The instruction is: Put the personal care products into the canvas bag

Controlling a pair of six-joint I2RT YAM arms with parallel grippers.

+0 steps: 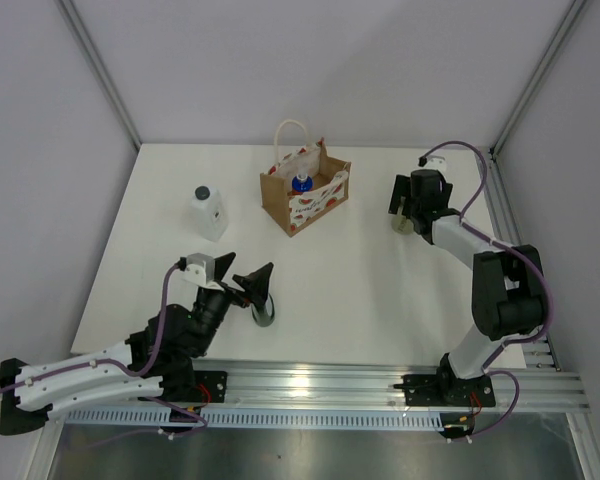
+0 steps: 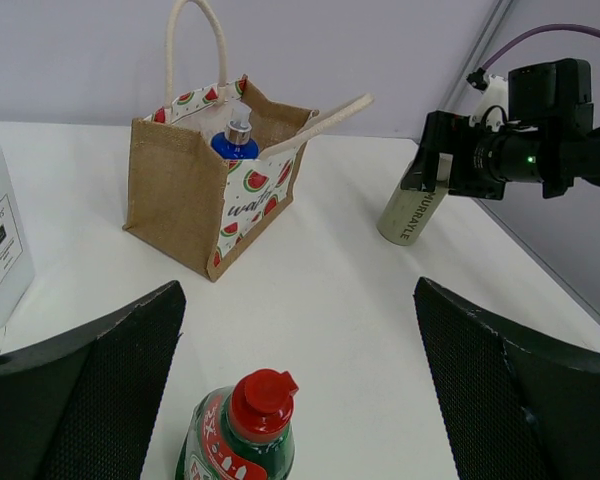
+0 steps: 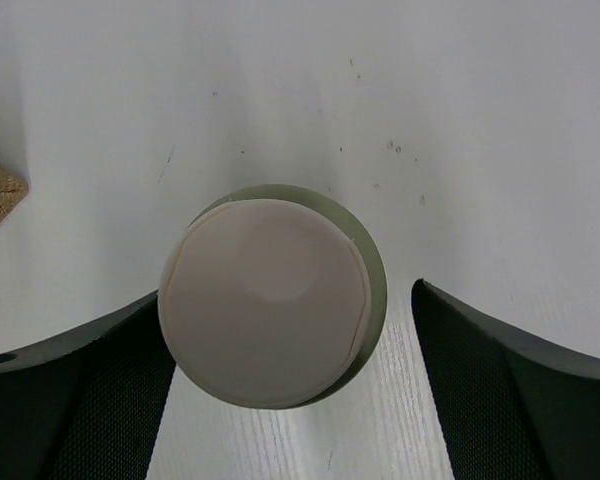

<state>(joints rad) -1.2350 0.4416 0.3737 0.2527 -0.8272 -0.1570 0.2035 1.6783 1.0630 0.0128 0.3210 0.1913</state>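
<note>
one canvas bag [image 1: 305,195] on the table [image 1: 360,290], well ahead of the left gripper [image 1: 252,280] and off to the left of the right gripper [image 1: 408,214]. brown and boxy, one white side printed with watermelon slices, rope handles up, mouth open. holds the blue bottle with silver cap [image 2: 235,140] already, upright, only its top showing.

three bottles left out.
- translucent white bottle with black cap [image 1: 209,212]: upright, ahead and to the left of the left gripper, well apart from it.
- beige-olive bottle with white cap [image 3: 275,300]: straight under the right gripper, between fingers [image 3: 520,390] spread either side. round pale cap, smooth. not clamped, by the look of it.
- dark green bottle with red cap [image 2: 245,430]: upright, just below and between the left gripper's parted fingers [image 2: 80,385]. no contact seen.

step, as judged: pre-grasp on both sides, one of four done. next move calls for closing on a bottle's body, lifting above the bag's rim, then lowering in beside the blue bottle without snagging a handle.
</note>
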